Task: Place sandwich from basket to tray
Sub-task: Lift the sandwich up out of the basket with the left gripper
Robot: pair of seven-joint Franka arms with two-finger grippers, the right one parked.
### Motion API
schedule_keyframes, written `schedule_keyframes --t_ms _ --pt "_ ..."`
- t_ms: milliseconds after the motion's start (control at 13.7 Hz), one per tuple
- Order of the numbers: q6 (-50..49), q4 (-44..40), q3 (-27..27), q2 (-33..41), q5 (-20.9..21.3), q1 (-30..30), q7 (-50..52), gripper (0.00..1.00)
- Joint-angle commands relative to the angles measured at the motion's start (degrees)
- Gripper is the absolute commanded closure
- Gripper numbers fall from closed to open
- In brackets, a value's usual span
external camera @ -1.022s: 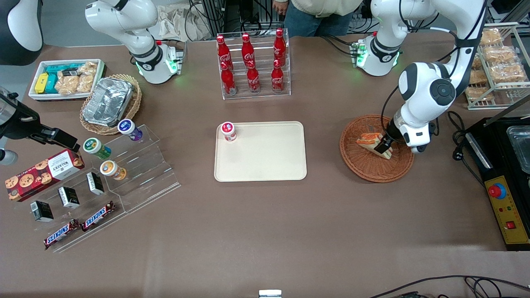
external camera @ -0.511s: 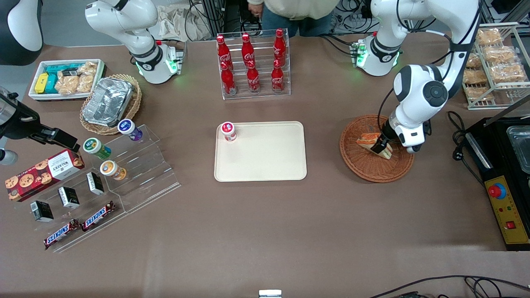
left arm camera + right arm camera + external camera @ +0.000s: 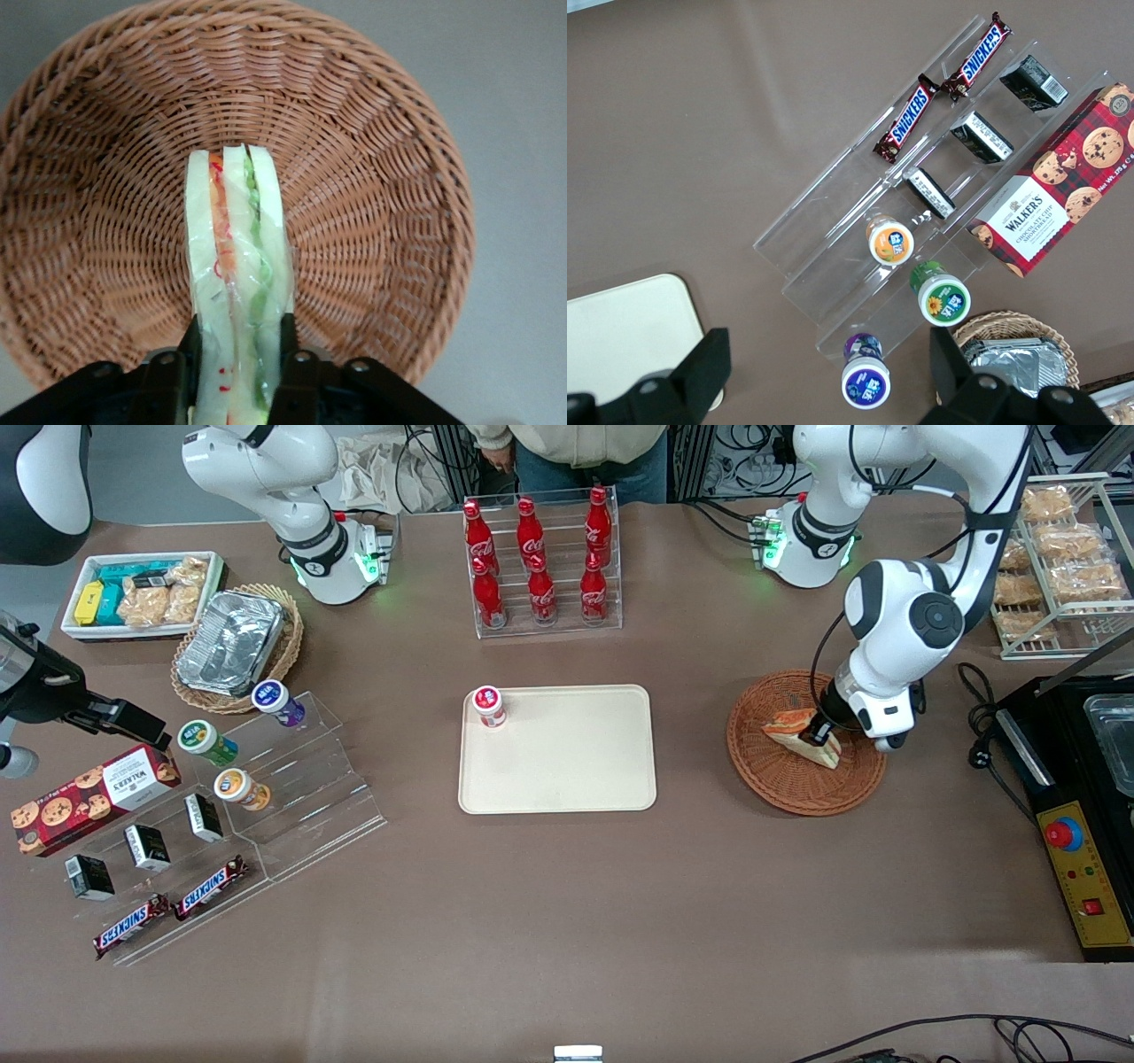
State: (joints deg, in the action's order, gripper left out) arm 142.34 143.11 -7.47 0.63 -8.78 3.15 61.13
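Jaws of the gripper [image 3: 237, 350] are pressed against both flat sides of the sandwich [image 3: 237, 266], so the wedge is held on edge between them, inside the basket [image 3: 784, 779]. The wedge is not lifted clear of the weave but is resting on it. By this showing the grasp is made, while the carry and the release are judged to be left: the sandwich is not yet out of the basket.

Across the brown worktop [image 3: 567, 921], the tray [image 3: 567, 766] is seen lying flat near the middle, well apart from the basket, toward the parked arm's end. Most of the tray is bare; only a small red-lidded pot [image 3: 488, 706] is stood in one corner, the one farther from the front camera. A clear rack of red bottles [image 3: 542, 558] is placed farther from the camera than the tray. Snack bars and small cartons are set out on clear stepped shelves [image 3: 266, 815] toward the parked arm's end.
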Motion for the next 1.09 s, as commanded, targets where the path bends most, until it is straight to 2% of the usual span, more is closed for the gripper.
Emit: schedule_keyframes --t_ms 0,146,292,365,657,803,1022 --pt "-14.1 -9.6 0.1 2.3 0.8 0.4 0.6 1.0" --pt "-24.4 -17.7 0.0 1.8 2.6 0.4 0.3 1.0" --pt "-28.3 -21.7 0.0 1.8 3.9 1.0 0.3 1.0" --pt "-30.3 -24.0 -0.1 2.1 4.1 1.2 0.2 1.0" --pt "-48.3 -38.6 -0.2 2.2 3.6 1.2 -0.6 1.0" --pt "-52.5 -42.1 -2.4 2.2 3.5 1.1 -6.8 1.0" --pt "-52.7 -42.8 -5.6 2.3 3.1 1.2 -15.6 1.0"
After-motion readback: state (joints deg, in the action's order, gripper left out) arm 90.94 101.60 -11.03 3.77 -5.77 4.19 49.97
